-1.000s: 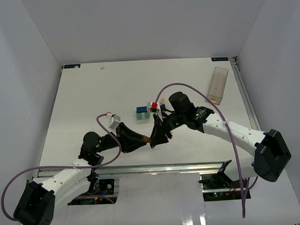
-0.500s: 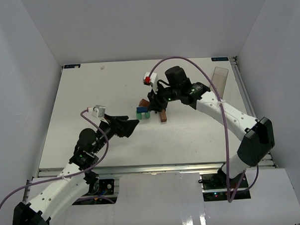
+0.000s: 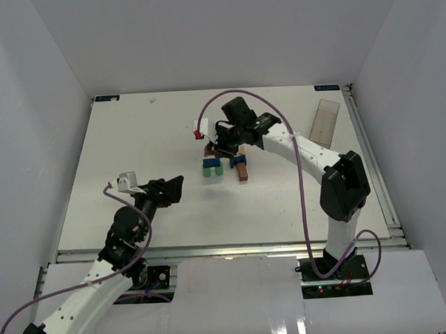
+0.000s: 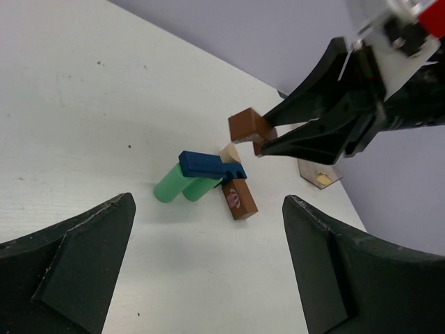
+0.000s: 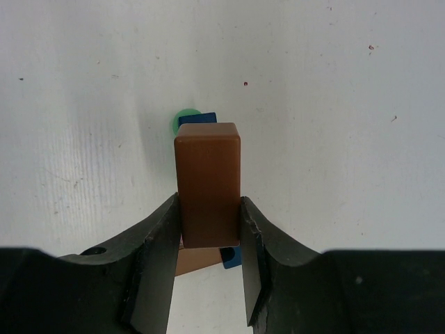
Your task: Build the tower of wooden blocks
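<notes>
Your right gripper (image 5: 208,212) pinches the brown arch (image 5: 207,174) by its two sides and holds it in the air over the block cluster at mid-table (image 3: 133,141). Below it, two green cylinders (image 4: 182,186) stand side by side, slightly apart, with a blue piece (image 4: 208,165) across their tops. The brown brick (image 4: 238,198) lies flat just beside them and the tan piece (image 4: 229,152) sits behind. Your left gripper (image 3: 172,185) is spread wide with nothing in it, well apart from the blocks and facing them.

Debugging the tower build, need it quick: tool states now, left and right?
Left tool: open, empty.
Right tool: closed on the brown wooden block.
</notes>
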Tool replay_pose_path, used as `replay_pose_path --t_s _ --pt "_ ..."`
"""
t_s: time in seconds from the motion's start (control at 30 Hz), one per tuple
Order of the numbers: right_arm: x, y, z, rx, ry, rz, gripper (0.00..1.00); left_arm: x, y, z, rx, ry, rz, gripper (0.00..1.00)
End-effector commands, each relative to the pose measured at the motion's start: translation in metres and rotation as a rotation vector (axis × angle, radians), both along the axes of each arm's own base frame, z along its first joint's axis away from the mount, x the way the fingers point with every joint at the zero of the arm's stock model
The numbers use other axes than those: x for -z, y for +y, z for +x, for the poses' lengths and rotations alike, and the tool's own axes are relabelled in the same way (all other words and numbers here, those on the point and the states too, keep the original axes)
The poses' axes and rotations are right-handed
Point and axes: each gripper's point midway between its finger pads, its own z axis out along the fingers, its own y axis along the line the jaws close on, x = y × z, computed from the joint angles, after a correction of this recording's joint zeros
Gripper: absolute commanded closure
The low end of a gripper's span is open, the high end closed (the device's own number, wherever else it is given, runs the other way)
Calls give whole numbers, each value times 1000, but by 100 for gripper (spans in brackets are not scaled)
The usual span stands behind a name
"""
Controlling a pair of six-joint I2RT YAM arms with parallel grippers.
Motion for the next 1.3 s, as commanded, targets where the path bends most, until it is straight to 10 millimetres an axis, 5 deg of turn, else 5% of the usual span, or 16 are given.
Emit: replay_pose_path --t_s 0.0,0.57,1.27 --pt "-7 14 5 -119 -100 -60 92 -10 11 -4 -39 -49 -30 2" --pt "16 23 -3 -221 -116 -170 92 -15 6 -8 -4 -63 -39 2" --pt "22 26 -1 -97 -9 -211 91 -17 6 -10 2 -71 -45 2"
